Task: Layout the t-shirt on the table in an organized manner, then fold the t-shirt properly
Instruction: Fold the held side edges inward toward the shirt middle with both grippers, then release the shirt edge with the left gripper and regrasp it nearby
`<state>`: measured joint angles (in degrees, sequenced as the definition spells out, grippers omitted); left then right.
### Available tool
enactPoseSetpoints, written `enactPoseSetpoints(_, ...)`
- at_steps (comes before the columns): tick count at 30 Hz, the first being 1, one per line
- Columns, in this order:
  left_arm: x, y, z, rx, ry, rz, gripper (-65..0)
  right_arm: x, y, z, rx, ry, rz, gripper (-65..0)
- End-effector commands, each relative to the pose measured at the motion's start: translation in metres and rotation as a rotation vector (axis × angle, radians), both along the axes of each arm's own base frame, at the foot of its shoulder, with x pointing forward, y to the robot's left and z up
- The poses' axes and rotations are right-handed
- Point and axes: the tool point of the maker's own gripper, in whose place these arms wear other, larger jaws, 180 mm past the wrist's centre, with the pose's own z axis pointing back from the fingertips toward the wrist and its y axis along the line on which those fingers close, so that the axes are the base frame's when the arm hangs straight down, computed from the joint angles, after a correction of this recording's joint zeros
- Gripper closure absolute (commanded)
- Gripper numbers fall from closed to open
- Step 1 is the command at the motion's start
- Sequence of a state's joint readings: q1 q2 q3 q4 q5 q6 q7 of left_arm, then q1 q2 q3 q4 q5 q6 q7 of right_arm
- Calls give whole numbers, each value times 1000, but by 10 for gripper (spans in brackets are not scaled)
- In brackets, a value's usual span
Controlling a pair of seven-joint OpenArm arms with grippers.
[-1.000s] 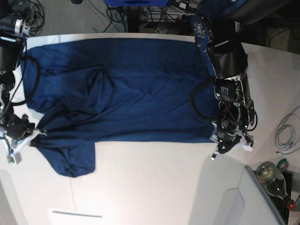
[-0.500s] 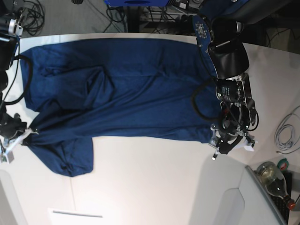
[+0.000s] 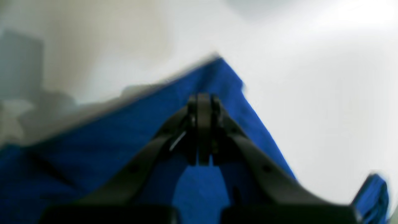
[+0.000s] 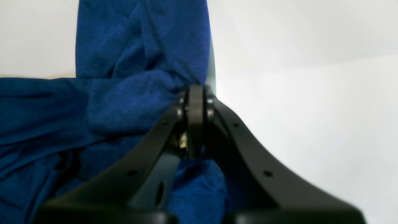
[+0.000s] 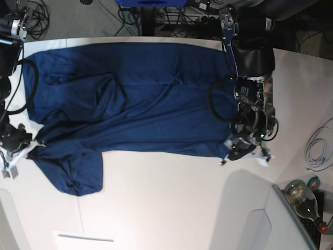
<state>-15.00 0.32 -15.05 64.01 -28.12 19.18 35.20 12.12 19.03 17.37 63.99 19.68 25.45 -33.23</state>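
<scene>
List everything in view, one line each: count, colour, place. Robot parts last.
t-shirt: one, dark navy blue, spread across the far half of the table, one sleeve hanging toward the near left.
table: one, white, fills most of the base view.
bottle: one, clear glass with a red cap, lying off the table at lower right.
cable: one, pale grey, coiled at the right edge.
dark cables: several, black, on the floor beyond the table.
right gripper: one, black, shut on the t-shirt near the sleeve, left side of the base view.
left gripper: one, black, shut on the t-shirt at its corner, right side of the base view.
</scene>
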Motion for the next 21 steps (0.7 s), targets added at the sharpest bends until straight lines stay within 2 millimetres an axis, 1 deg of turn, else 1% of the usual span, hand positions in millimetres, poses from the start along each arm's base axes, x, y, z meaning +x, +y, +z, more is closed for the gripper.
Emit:
enactPoseSetpoints(1, 23, -7, 20, 25, -58, -40, -94, 14, -8, 20, -12, -64, -5, 0)
enactPoseSetpoints(3, 25, -23, 12, 30, -28, -93, -174, 13, -8, 20, -12, -62, -5, 0)
enactPoseSetpoints(4, 31, -29, 12, 31, -20, -114, -206, 13, -8, 20, -11, -63, -6, 0)
enactPoseSetpoints(6, 34, -36, 3, 29, 19, -138, -235, 13, -8, 20, -11, -63, -6, 0)
enactPoseSetpoints(9, 38, -39, -4, 25, 50, -142, -239, 13, -8, 19, -11, -61, -6, 0)
enactPoseSetpoints(11, 42, -35, -2, 45, 25, -130, -239, 10, -8, 17, -11, -55, -6, 0)
enactPoseSetpoints(19, 43, -32, 0, 59, 10, -119, -237, 8, -8, 15, -10, -49, -6, 0)
enactPoseSetpoints(21, 44, -25, 1, 69, 9, -110, -237, 9, -8, 15, -10, -51, -6, 0)
